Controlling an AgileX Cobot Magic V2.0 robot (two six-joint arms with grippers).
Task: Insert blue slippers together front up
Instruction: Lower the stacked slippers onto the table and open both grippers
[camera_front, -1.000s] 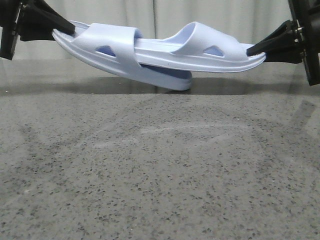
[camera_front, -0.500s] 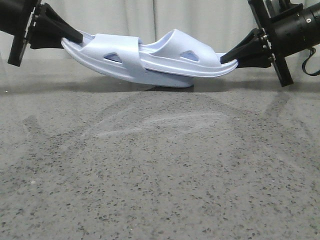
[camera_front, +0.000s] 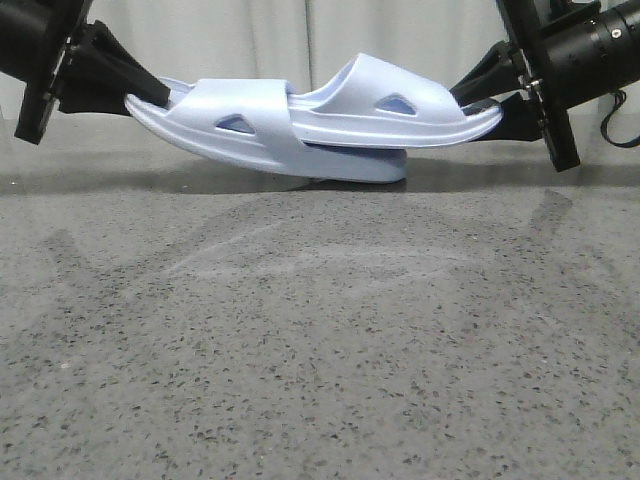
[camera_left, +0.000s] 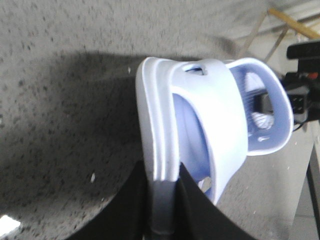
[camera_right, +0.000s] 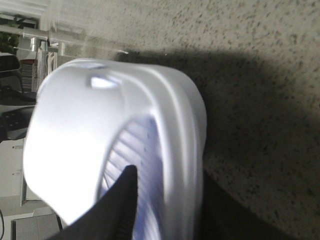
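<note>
Two pale lavender-blue slippers hang above the table, nested heel to heel. My left gripper (camera_front: 150, 95) is shut on the toe of the left slipper (camera_front: 250, 135), which tilts down to the right. My right gripper (camera_front: 485, 100) is shut on the toe of the right slipper (camera_front: 400, 105), whose heel is pushed under the left slipper's strap. In the left wrist view my gripper (camera_left: 162, 182) clamps the sole edge of the left slipper (camera_left: 160, 125). In the right wrist view my gripper (camera_right: 165, 185) clamps the sole of the right slipper (camera_right: 170, 120), blurred.
The speckled grey table (camera_front: 320, 340) lies below the slippers. A pale curtain (camera_front: 300, 40) hangs behind. Racks and equipment (camera_right: 15, 60) show at the edge of the right wrist view.
The right slipper has slid further under the left slipper's strap. Both arms moved inward and back; in the last half second the pair shifted slightly right.
</note>
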